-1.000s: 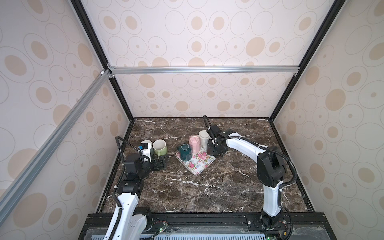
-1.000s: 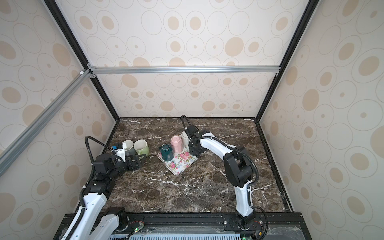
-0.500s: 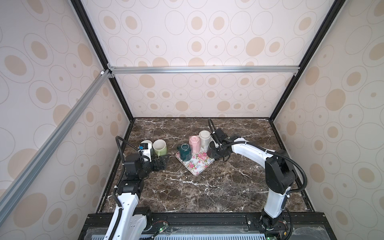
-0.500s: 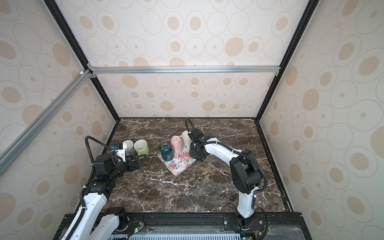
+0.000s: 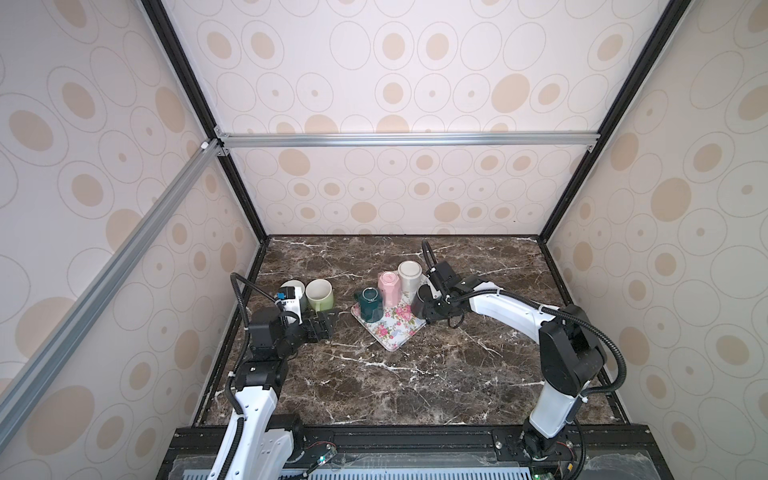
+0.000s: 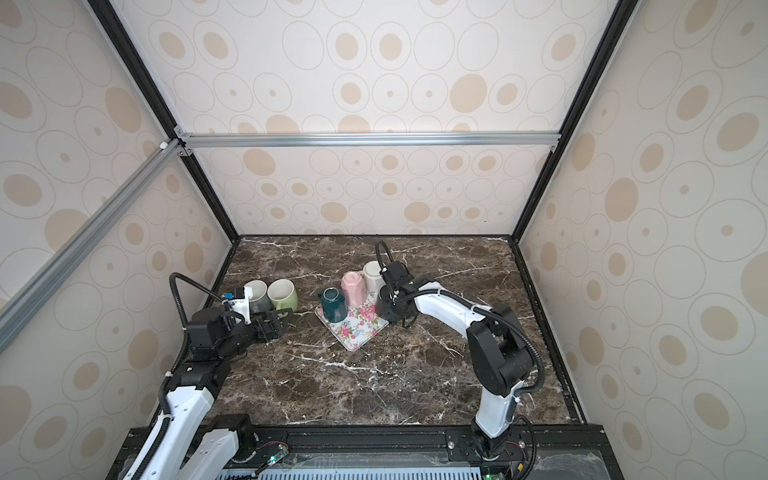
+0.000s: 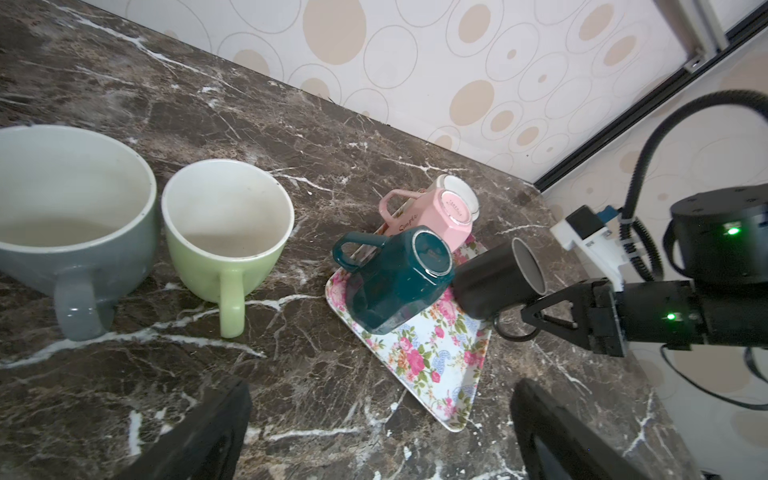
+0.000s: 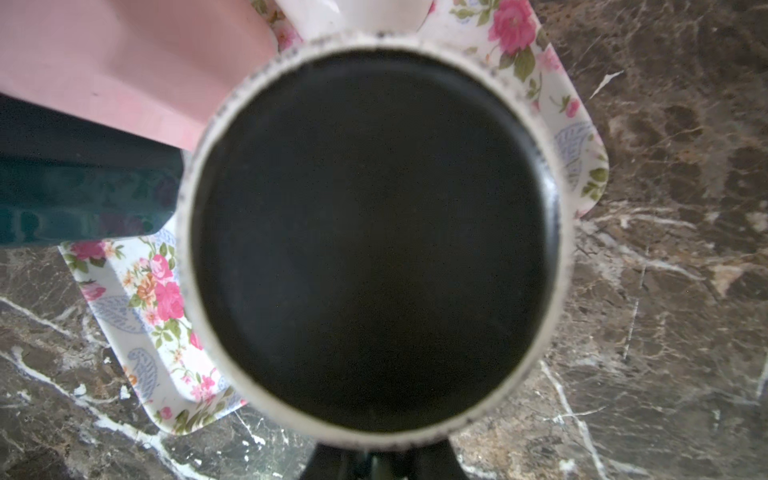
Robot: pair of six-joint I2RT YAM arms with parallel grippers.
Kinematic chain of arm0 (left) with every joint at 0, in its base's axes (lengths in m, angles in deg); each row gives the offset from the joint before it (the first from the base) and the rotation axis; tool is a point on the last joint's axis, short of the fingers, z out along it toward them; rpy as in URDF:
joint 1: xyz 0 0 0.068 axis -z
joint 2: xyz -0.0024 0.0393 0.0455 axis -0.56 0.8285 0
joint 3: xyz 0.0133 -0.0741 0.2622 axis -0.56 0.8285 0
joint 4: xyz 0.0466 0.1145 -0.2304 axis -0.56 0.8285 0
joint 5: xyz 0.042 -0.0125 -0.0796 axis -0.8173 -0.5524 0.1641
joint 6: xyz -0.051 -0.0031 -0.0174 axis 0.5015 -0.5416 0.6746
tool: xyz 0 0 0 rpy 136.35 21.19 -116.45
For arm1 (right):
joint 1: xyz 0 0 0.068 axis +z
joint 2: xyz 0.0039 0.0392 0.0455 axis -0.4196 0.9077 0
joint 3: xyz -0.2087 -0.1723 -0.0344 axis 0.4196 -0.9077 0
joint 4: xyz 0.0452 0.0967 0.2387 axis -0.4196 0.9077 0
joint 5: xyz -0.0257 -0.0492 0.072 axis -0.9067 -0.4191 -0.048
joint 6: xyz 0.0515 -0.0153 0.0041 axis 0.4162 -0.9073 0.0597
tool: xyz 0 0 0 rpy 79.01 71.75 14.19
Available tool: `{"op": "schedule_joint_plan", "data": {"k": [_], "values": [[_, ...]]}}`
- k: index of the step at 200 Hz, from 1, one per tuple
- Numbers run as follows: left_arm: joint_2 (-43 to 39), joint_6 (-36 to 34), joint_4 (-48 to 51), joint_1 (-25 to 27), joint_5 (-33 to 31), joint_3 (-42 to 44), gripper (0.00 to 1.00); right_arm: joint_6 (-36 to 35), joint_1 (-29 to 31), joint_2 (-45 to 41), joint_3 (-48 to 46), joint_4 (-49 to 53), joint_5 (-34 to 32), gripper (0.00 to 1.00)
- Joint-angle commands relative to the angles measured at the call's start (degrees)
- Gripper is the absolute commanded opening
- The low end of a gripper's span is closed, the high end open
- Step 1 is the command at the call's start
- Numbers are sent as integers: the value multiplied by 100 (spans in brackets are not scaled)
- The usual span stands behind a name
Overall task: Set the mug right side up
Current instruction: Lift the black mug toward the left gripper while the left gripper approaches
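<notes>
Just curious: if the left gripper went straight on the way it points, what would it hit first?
Likely the near edge of the floral tray; if the left gripper rides above it, the upside-down dark green mug standing on that tray. Height is unclear.

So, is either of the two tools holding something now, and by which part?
The right tool holds the black ceramic mug, tilted at the edge of the flowered tray, apparently by its handle. The left tool is open and empty.
</notes>
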Motion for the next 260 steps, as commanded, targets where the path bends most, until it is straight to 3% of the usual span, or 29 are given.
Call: {"op": "schedule_joint_plan", "data": {"k": [1, 110, 148, 220, 260], "values": [[-305, 672, -100, 60, 237, -317, 98, 101, -9, -298, -69, -79, 241, 0], [-124, 1139, 321, 848, 11, -1228, 98, 549, -362, -933, -101, -578, 1343, 0], [234, 1186, 146, 1563, -336, -1361, 98, 726, -445, -1297, -120, -670, 1627, 0], [1036, 1844, -1223, 3163, -940, -1217, 98, 1050, -547, -1991, -240, -879, 1957, 0], [1448, 2100, -1929, 3911, -1199, -1114, 98, 1406, -580, -2688, -852, -1753, 2258, 0]]}}
